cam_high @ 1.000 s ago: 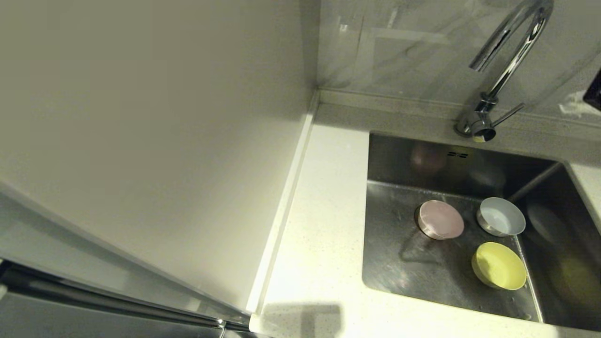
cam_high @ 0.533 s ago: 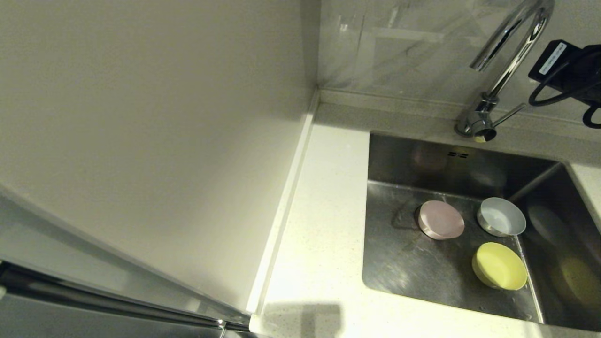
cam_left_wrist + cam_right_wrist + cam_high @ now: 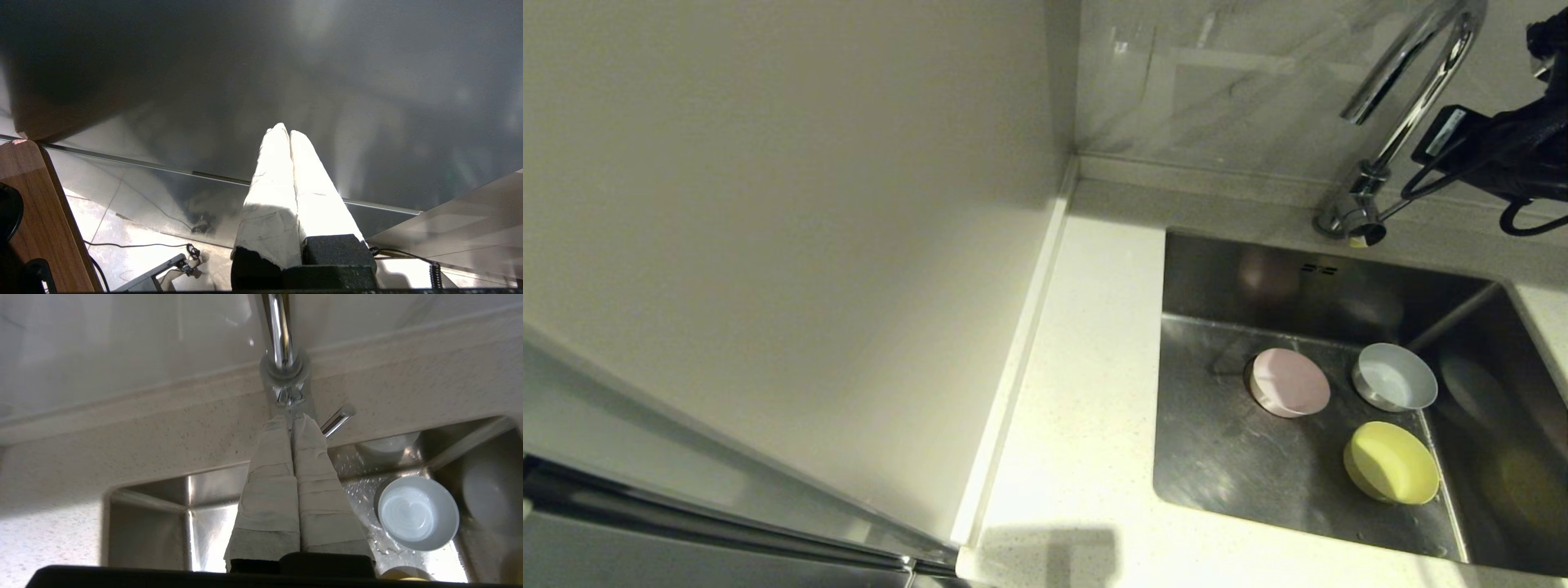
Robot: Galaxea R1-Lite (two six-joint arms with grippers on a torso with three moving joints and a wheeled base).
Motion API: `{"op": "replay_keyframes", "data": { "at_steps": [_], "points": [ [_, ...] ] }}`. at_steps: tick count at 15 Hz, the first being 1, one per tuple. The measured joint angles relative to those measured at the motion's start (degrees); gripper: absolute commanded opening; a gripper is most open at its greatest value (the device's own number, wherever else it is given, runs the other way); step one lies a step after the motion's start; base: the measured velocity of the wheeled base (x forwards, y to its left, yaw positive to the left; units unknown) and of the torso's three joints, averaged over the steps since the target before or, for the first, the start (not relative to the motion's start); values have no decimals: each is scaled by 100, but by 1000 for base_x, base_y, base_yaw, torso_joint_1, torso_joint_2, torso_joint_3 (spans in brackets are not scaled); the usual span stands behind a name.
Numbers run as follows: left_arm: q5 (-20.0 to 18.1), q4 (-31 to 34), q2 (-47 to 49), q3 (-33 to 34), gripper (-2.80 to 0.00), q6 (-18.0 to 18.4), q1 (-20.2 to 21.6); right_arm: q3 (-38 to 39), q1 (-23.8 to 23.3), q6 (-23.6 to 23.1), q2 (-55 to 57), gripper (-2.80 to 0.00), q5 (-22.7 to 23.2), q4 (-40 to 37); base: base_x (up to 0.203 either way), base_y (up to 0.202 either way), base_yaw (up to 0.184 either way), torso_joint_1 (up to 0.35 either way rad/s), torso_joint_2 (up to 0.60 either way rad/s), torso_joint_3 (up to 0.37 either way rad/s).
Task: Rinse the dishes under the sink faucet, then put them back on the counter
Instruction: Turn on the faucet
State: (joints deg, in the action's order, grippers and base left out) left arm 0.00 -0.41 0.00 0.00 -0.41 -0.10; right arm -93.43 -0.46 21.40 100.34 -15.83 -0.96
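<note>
While round bowls (image 3: 1289, 382) sit in the steel sink (image 3: 1241, 457), the taped right claw (image 3: 291, 418) nears the chrome faucet (image 3: 282, 355)

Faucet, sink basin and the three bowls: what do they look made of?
Faucet: polished chrome metal, mirror-like highlights. Sink: brushed stainless steel, dull streaky reflections of the bowls. Pink bowl, yellow-green bowl and white bowl: smooth, matte, evenly coloured, likely plastic, possibly glazed ceramic; the pictures leave it open.

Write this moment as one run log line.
right gripper: shut, near faucet lever | left gripper: shut, parked | three bowls in sink
</note>
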Motion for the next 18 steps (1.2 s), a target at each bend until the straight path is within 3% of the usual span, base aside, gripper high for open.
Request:
{"op": "replay_keyframes", "data": {
  "at_steps": [18],
  "points": [
    [0,0,0,0,-280,-2,0,-944,-187,-282,814,-280,148,45,0,0,0,0,0,0]
  ]
}}
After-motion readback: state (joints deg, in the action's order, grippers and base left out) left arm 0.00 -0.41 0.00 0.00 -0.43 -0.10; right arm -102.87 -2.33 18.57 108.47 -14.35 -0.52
